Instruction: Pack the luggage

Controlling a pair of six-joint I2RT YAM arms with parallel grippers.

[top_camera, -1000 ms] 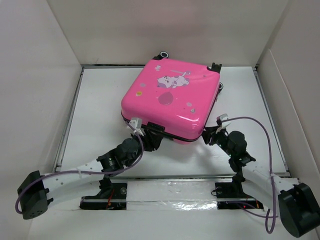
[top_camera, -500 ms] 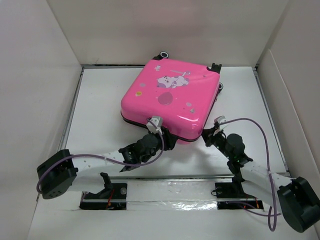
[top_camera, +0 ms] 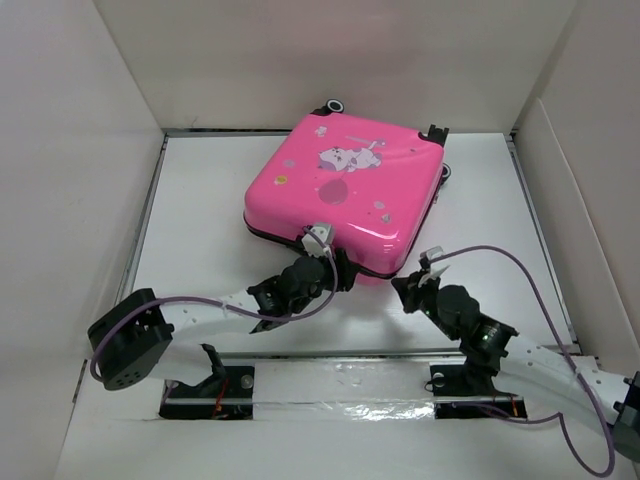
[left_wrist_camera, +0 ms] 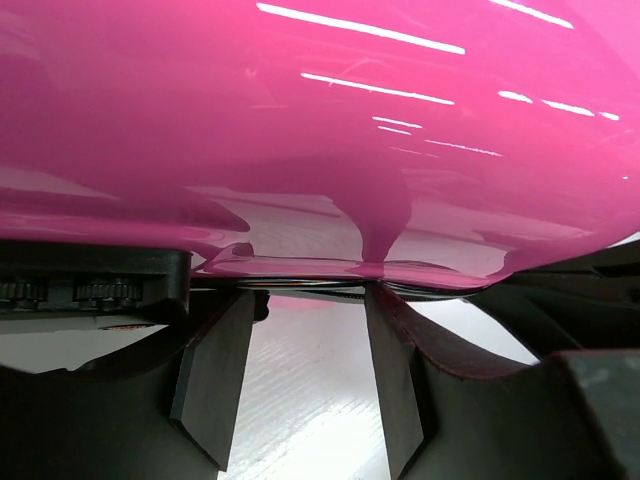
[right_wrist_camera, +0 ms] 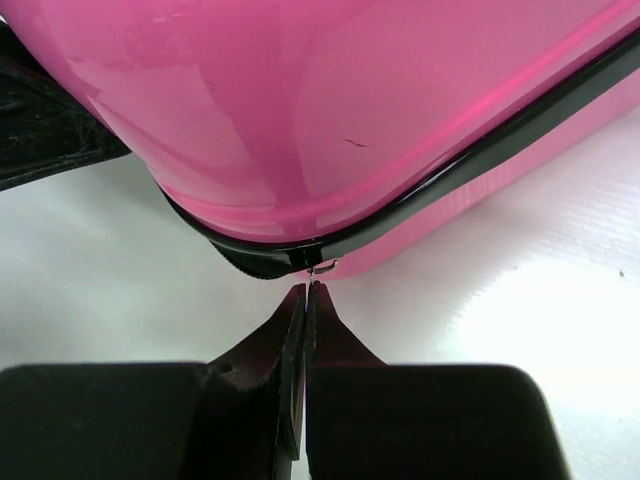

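Note:
The luggage [top_camera: 345, 190] is a pink hard-shell suitcase lying flat and closed on the white floor, cartoon print facing up. My left gripper [top_camera: 338, 270] sits at its near edge. In the left wrist view the left gripper [left_wrist_camera: 305, 300] is open, and the tips of its fingers [left_wrist_camera: 215, 370] rest against the black zipper seam [left_wrist_camera: 300, 285] with nothing between them. My right gripper [top_camera: 407, 286] is at the near right corner. In the right wrist view the right gripper [right_wrist_camera: 306, 292] is shut on the thin metal zipper pull [right_wrist_camera: 320, 268] hanging from the black zipper trim [right_wrist_camera: 440, 185].
White walls enclose the floor on the left [top_camera: 70, 180], back [top_camera: 330, 60] and right [top_camera: 590, 170]. Black wheels [top_camera: 334, 106] stick out at the suitcase's far edge. Purple cables [top_camera: 520, 265] loop off both arms. Bare floor [top_camera: 200, 220] lies left of the suitcase.
My left gripper slid right along the suitcase's near edge, staying open. My right gripper shut on the zipper pull and drew back toward me. The suitcase shifted slightly.

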